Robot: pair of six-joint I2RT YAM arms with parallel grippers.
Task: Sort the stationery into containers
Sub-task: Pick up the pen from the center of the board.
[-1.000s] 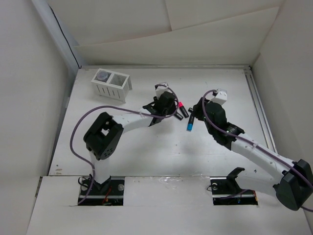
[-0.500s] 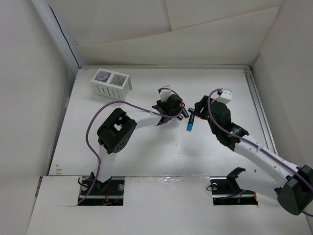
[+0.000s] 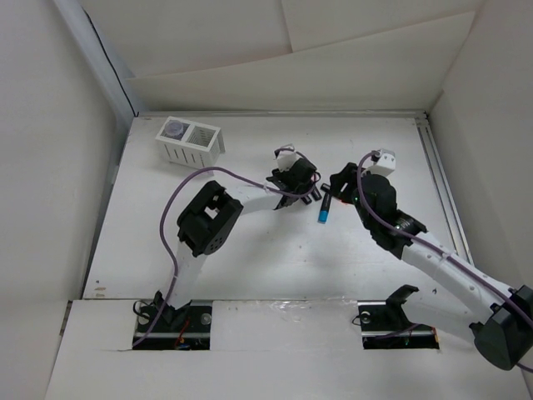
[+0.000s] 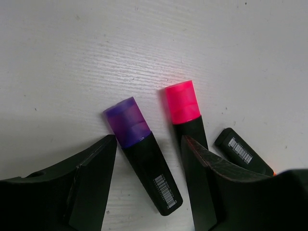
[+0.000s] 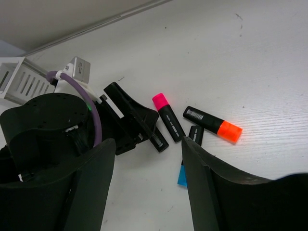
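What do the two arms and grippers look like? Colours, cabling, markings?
Left arm and right arm: white links, black joint housings, a purple cable along each, a white block at each wrist. Left gripper and right gripper: matte black wedge-shaped fingers, no markings visible.

Smooth plastic pens, matt grained table

Purple-capped pen lies flat on the table, right between the left fingers, cap pointing away from them. Pink-capped pen lies alongside, its black body partly hidden behind one finger. Orange-ended pen lies just outside that finger. Blue-ended pen lies flat, near the right fingers. White slatted box sits well apart from both pairs, with a grey round piece in its left compartment.
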